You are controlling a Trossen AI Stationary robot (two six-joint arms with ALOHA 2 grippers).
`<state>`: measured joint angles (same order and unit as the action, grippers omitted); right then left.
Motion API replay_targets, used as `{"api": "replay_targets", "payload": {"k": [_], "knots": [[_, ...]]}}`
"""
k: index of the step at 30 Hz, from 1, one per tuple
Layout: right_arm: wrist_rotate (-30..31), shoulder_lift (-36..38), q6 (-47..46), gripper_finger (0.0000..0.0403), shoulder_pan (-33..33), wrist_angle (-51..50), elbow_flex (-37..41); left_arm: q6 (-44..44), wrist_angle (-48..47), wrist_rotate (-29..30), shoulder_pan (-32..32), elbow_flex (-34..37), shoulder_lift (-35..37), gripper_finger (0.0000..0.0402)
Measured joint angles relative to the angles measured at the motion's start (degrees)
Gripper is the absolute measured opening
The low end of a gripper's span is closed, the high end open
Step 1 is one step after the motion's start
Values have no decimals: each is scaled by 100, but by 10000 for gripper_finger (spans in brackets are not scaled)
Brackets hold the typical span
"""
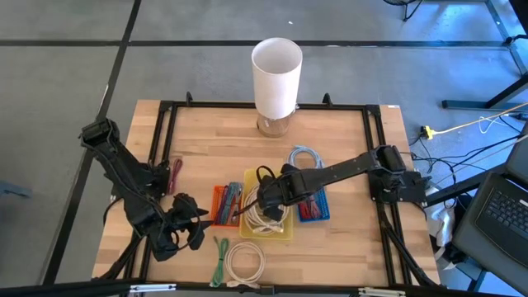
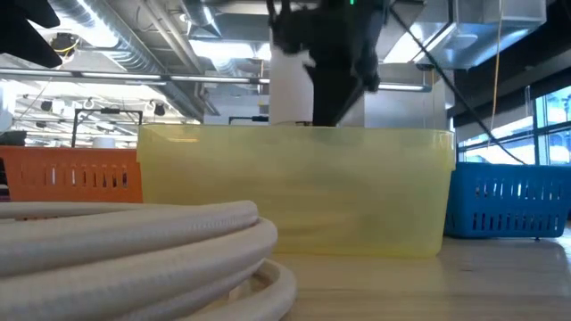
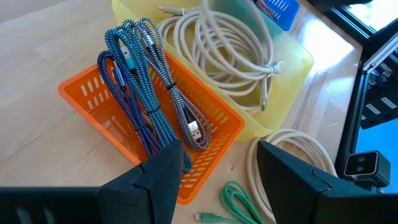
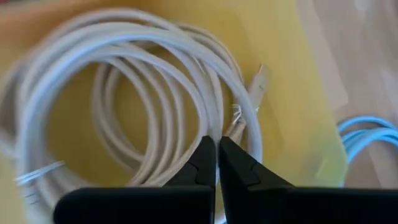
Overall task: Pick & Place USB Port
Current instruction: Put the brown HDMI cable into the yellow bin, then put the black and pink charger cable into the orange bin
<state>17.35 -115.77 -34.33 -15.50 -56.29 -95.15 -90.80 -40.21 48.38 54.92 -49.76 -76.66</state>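
Note:
The yellow bin (image 1: 268, 216) holds a coil of white cable (image 4: 124, 93) with a plug end (image 4: 258, 79). My right gripper (image 1: 262, 203) reaches in from the table's right and points down over that coil, its fingers shut (image 4: 217, 149). The orange bin (image 3: 149, 124) holds blue-and-white braided USB cables (image 3: 146, 87), one metal plug (image 3: 194, 132) lying uppermost. My left gripper (image 3: 217, 171) is open and hovers by the orange bin's near corner (image 1: 186, 229). In the low view the right gripper (image 2: 326, 53) is above the yellow bin's rim (image 2: 294, 134). My right gripper has its shut fingertips (image 4: 205, 155) right at the white coil's strands (image 4: 235, 127), coming from above inside the yellow bin. I cannot tell whether they touch or pinch a strand.
The blue bin (image 1: 313, 206) with red cables stands right of the yellow one. A tall white cylinder (image 1: 276, 74) is at the far edge. Loose on the table are a white coil (image 1: 246, 264), a green cable (image 1: 219, 260), a light blue cable (image 1: 304, 157) and a red cable (image 1: 176, 175).

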Motion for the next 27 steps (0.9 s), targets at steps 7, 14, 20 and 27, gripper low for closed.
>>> {"api": "replay_targets", "payload": {"k": [7, 14, 20, 27], "knots": [[203, 0, 13, 39, 115, 382, 405, 2, 2, -2, 0, 0, 0, 198], [252, 2, 131, 126, 25, 381, 276, 4, 2, 15, -67, 0, 0, 198], [485, 2, 181, 154, -79, -195, -236, 4, 2, 7, -107, 0, 0, 198], [2025, 2, -491, 144, -605, -2266, -1548, 167, -7, 2, -107, 0, 0, 198]]}}
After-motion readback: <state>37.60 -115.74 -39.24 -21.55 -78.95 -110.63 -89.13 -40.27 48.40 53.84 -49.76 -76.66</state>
